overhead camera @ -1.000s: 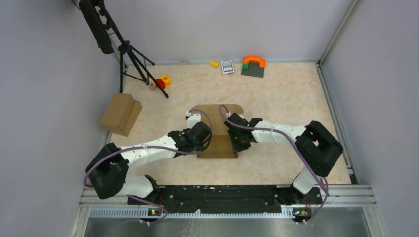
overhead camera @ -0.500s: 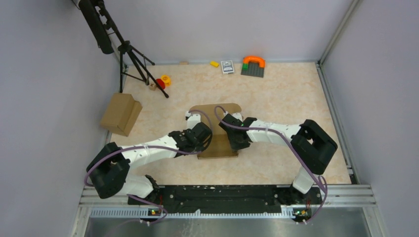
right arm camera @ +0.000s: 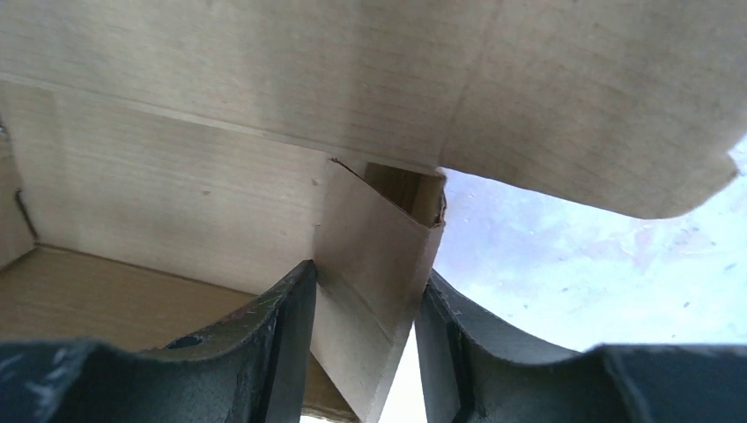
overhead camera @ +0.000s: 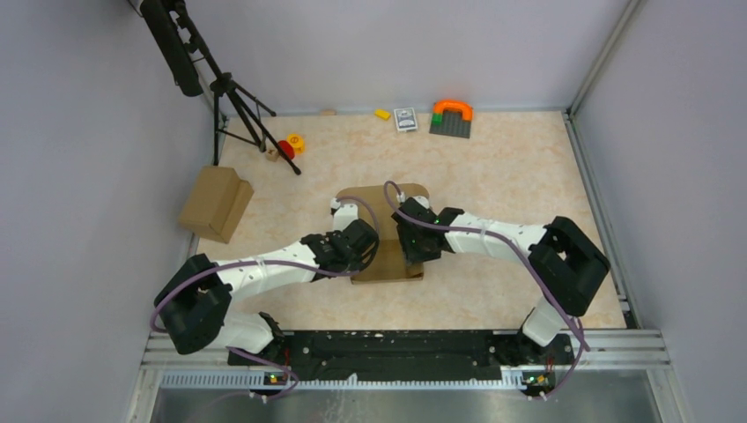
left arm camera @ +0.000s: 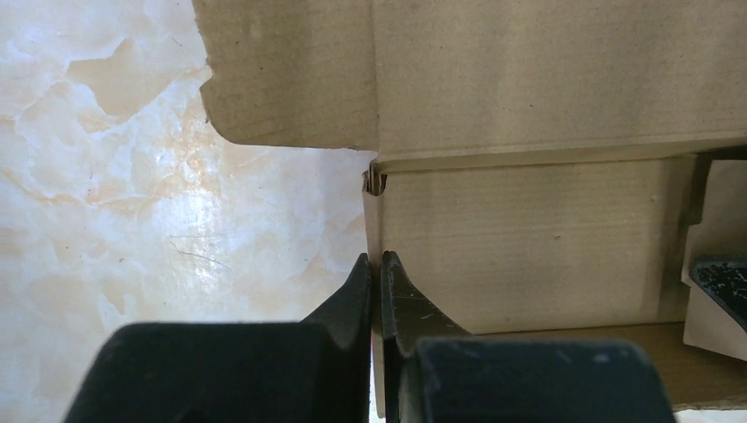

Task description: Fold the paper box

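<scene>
The plain brown cardboard paper box (overhead camera: 392, 264) lay half-formed in the middle of the pale marbled table top (overhead camera: 511, 167), between my two wrists. My left gripper (left arm camera: 377, 264) was pinched fully closed on the thin upright wall (left arm camera: 373, 229) at the box's left side. My right gripper (right arm camera: 366, 282) stood part-way apart astride the bent corner flap (right arm camera: 370, 256). Whether it pressed that flap or only flanked it, I could not tell.

The risk, as I judged it, sat on the right. If those jaws had no real hold, the flap could spring back outward, since cardboard of this kind resists a crease. The corner would then never tuck inside the wall. If I pulled with the left while the right let go, the whole light carton could slide or twist on the smooth table. A hard sideways tug at my pinch might also buckle or tear the wall at the notch just above my fingertips — the edge there already looked frayed.

The material was matte, unprinted board with fine ribbing running across it. It was stiff along the panels and soft only at the scored folds. The large lid flap (right arm camera: 573, 106) lay open at the far side with a rounded corner, while the walls below met at square, shallow angles. The table surface was glossy and mottled cream, offering little friction.
</scene>
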Controlling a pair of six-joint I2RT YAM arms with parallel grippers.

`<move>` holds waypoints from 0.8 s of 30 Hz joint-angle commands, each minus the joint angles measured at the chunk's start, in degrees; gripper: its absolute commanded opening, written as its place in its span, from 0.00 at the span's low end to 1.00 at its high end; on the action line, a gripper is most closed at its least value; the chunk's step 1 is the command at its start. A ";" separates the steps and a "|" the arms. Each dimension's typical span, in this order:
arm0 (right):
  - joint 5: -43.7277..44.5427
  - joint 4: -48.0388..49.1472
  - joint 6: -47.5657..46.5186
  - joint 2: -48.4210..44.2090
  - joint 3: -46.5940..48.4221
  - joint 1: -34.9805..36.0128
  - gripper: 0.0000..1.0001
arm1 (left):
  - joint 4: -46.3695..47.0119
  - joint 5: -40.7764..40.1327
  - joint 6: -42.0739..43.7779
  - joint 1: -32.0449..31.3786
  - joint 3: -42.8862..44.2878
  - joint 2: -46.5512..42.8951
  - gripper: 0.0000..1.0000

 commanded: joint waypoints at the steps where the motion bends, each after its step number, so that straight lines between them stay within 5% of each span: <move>1: -3.80 4.19 0.39 -2.25 -0.01 -0.85 0.44 | -0.40 -1.59 0.71 -0.33 1.51 0.23 0.00; 9: 2.64 -1.90 -0.53 0.83 2.35 -0.71 0.42 | -0.60 -1.64 0.89 -0.55 2.22 1.04 0.00; 12: 5.51 -4.06 -0.79 1.84 2.97 -0.34 0.32 | -0.69 -1.77 0.96 -0.66 2.50 1.34 0.00; 14: 7.09 -5.08 -1.06 2.22 2.86 -0.14 0.16 | -0.67 -1.78 0.94 -0.74 2.49 1.44 0.00; 20: 12.57 -8.08 -1.38 5.05 3.15 -0.01 0.00 | -1.01 -2.03 1.13 -0.92 3.15 2.09 0.00; 24: 14.36 -8.91 -1.21 5.79 3.63 0.68 0.00 | -1.76 -2.30 1.40 -1.24 4.24 3.23 0.00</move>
